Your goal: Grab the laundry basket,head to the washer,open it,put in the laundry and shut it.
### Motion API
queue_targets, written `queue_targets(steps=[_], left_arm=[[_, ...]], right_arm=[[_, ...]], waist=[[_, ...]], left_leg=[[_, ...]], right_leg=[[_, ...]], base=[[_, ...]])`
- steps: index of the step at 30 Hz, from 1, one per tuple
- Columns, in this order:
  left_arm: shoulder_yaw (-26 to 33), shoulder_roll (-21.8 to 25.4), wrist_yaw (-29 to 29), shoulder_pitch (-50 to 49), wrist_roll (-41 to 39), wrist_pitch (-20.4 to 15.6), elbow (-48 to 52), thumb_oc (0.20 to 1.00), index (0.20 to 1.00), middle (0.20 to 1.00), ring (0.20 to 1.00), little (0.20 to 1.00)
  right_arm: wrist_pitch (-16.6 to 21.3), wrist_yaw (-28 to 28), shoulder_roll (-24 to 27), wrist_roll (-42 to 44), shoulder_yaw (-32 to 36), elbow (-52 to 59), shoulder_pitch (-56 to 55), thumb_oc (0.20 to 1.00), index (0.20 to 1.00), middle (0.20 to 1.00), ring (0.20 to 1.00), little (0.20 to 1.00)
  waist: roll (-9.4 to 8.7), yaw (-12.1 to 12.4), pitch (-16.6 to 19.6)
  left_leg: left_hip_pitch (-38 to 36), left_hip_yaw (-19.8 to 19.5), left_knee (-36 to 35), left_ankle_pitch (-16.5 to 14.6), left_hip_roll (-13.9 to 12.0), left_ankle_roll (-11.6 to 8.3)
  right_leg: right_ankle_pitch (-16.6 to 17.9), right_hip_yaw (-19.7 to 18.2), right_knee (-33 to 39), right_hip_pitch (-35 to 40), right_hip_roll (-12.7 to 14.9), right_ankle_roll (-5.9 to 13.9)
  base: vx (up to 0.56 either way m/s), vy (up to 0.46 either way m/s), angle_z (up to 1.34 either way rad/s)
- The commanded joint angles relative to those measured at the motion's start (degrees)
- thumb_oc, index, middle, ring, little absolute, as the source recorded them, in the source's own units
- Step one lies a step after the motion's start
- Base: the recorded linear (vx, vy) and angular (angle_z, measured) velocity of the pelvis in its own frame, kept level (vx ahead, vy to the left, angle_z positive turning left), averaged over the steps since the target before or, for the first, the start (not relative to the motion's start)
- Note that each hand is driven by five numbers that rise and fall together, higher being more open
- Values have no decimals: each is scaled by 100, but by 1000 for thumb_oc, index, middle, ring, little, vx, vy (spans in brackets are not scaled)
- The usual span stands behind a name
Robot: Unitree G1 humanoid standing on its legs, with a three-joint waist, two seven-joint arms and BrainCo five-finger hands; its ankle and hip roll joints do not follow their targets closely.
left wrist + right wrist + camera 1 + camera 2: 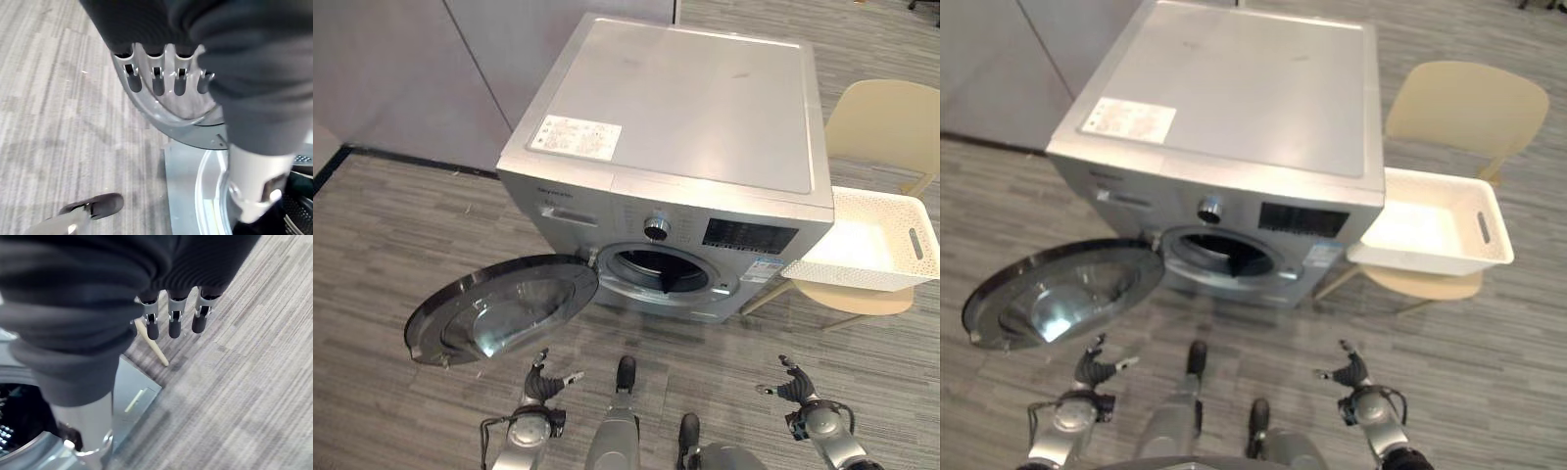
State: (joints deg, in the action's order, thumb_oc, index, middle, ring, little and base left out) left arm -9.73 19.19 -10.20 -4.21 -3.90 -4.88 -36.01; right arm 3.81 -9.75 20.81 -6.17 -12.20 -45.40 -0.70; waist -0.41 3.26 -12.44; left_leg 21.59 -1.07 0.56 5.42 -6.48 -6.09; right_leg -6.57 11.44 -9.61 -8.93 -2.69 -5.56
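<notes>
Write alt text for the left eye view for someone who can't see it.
A silver front-loading washer stands with its round door swung open to the robot's left. An empty white laundry basket sits on a beige chair at its right; both robot hands, left and right, hang open, holding nothing.

beige chair [886, 122], grey striped carpet floor [391, 245]

The washer [675, 147] stands on the floor [391, 255]. Its door [499, 308] hangs open to the left. The laundry basket [881, 240] rests on a chair [886, 122] just beside the washer's right.
</notes>
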Motion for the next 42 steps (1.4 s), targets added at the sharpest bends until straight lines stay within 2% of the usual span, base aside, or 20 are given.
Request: queue_targets(steps=[1,3,4,5,7,12,16,18,19,20,21,24,25,27,29,33,37,42], left_arm=[[148,188,60,179,131,-296,473,1000,1000,1000,1000,1000],[129,178,44,157,150,-300,534,1000,1000,1000,1000,1000],[101,194,4,99,222,-290,715,1000,1000,1000,1000,1000],[101,194,4,98,222,-290,716,1000,1000,1000,1000,1000],[133,296,-6,82,348,-305,826,1000,1000,1000,1000,1000],[155,509,60,108,562,-295,1093,1000,1000,1000,1000,1000],[293,1103,-169,639,1009,-385,1342,1000,1000,1000,1000,1000],[352,1222,-291,807,1045,-374,1314,1000,1000,1000,1000,1000],[413,1559,-488,1209,1146,-364,1177,1000,1000,1000,1000,1000],[407,1562,-491,1221,1145,-367,1168,1000,1000,1000,1000,1000],[420,1931,-702,1679,1237,-307,846,1000,1000,1000,1000,1000],[392,2287,-789,2065,1285,-258,432,1000,1000,1000,1000,1000],[329,2677,-779,2426,1329,-190,-127,1000,1000,1000,1000,1000],[264,2811,-745,2586,1308,-168,-352,1000,1000,1000,1000,1000],[44,3229,-653,3181,1262,-89,-1158,1000,1000,1000,1000,1000],[-244,3519,-518,3705,1282,-45,-1801,1000,1000,1000,1000,1000],[-584,3794,-285,4206,1512,34,-2646,1000,1000,1000,1000,1000],[-642,3803,-137,4276,1555,43,-2971,1000,1000,1000,1000,1000]], right_arm=[[154,-43,1,23,170,268,35,1000,1000,1000,1000,1000],[165,-25,-16,27,214,195,16,1000,1000,1000,1000,1000],[154,-25,-64,40,277,122,-45,1000,1000,1000,1000,1000],[154,-25,-64,40,277,123,-45,1000,1000,1000,1000,1000],[184,-23,-104,93,337,61,-86,1000,1000,1000,1000,1000],[159,58,-139,95,358,37,-171,1000,1000,1000,1000,1000],[192,156,-108,11,308,116,-222,1000,1000,1000,1000,1000],[205,160,-87,-6,297,151,-240,1000,1000,1000,1000,1000],[225,203,-42,-6,277,242,-298,1000,1000,1000,1000,1000],[223,204,-45,-6,281,244,-296,1000,1000,1000,1000,1000],[242,247,23,-21,214,284,-334,1000,1000,1000,1000,1000],[239,290,90,-44,157,314,-359,1000,1000,1000,1000,1000],[247,358,185,-53,106,359,-393,1000,1000,1000,1000,1000],[240,371,211,-70,84,374,-399,1000,1000,1000,1000,1000],[217,418,294,-43,-21,342,-331,1000,1000,1000,1000,1000],[211,458,357,-20,-123,350,-261,1000,1000,1000,1000,1000],[218,511,430,-3,-271,389,-183,1000,1000,1000,1000,1000],[252,532,474,69,-348,452,-70,1000,1000,1000,1000,1000]], waist=[[-493,-282,97],[-492,-386,168],[-379,-467,325],[-380,-464,317],[-361,-533,453],[-371,-544,530],[-400,-603,618],[-399,-617,633],[-406,-660,655],[-410,-652,651],[-410,-717,665],[-422,-760,663],[-427,-827,660],[-432,-837,666],[-459,-919,621],[-528,-968,557],[-671,-1013,406],[-788,-1008,268]], left_leg=[[-449,271,1234,-758,730,413],[-935,211,1198,-1025,701,436],[-1351,293,611,-903,626,470],[-1368,295,597,-897,627,470],[-1584,298,76,-780,640,484],[-1797,358,-168,-753,679,524],[-1958,498,-270,-806,716,554],[-1974,522,-279,-814,726,564],[-1982,586,-289,-825,728,572],[-1983,592,-288,-826,728,573],[-1948,653,-258,-846,731,591],[-1888,718,-223,-856,721,604],[-1793,805,-170,-855,694,619],[-1735,838,-157,-850,682,624],[-1516,901,-109,-820,638,644],[-1244,945,-68,-784,599,656],[-877,964,38,-765,529,668],[-600,946,135,-749,488,665]], right_leg=[[247,-413,646,264,584,917],[334,-359,775,328,641,954],[399,-258,847,338,603,1009],[400,-260,850,349,603,1009],[482,-243,982,445,591,1060],[529,-272,1042,573,617,1129],[592,-409,1024,609,650,1230],[616,-440,1019,604,656,1254],[656,-494,1002,570,661,1289],[656,-500,1000,568,661,1290],[706,-585,991,505,672,1330],[765,-655,972,407,677,1373],[838,-729,968,296,675,1414],[869,-754,968,227,669,1426],[966,-846,970,16,648,1471],[1064,-899,965,-239,638,1508],[1171,-942,979,-504,605,1547],[1260,-908,1007,-704,609,1580]], base=[[-118,54,79],[-20,111,34],[33,128,27],[56,123,26],[48,136,31],[30,100,8],[31,97,-5],[29,59,-22],[31,57,-16],[24,60,-27],[8,48,-28],[-1,38,-26],[-17,50,-23],[-14,31,-24],[-40,26,-30],[-58,23,-13],[-44,12,-6],[-35,2,-7]])
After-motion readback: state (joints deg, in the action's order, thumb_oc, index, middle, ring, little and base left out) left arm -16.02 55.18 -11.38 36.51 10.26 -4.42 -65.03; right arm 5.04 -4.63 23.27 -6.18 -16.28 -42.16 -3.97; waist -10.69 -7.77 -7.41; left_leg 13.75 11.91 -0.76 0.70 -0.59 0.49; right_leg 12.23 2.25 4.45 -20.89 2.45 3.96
